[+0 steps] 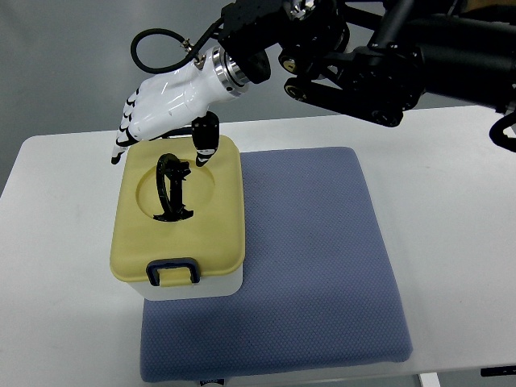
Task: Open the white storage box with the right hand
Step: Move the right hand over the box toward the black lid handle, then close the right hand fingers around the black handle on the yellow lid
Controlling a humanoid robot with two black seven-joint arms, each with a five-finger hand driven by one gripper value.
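A robot's right hand (165,109) hovers over the far edge of a storage box (179,222), its arm (379,60) reaching in from the right across the top of the view. The fingers (125,133) are loosely spread and hold nothing; the thumb (205,137) points down, close above the yellow lid (214,218) near its back rim, though contact cannot be confirmed. The box, white below its lid, sits on the left part of a blue mat (314,258), overhanging the mat's left edge onto the white table (451,210). A black handle (171,189) stands raised in the lid's round recess, seemingly placed so the hand can hook it, and the hand appears poised to come down on it from behind. A dark blue latch (172,271) clasps the lid's near edge and looks fastened; it may hold the lid down if pulled first. A black cable (165,48) loops beside the wrist, clear of the box. Nothing else crowds the table, and no left hand is visible.
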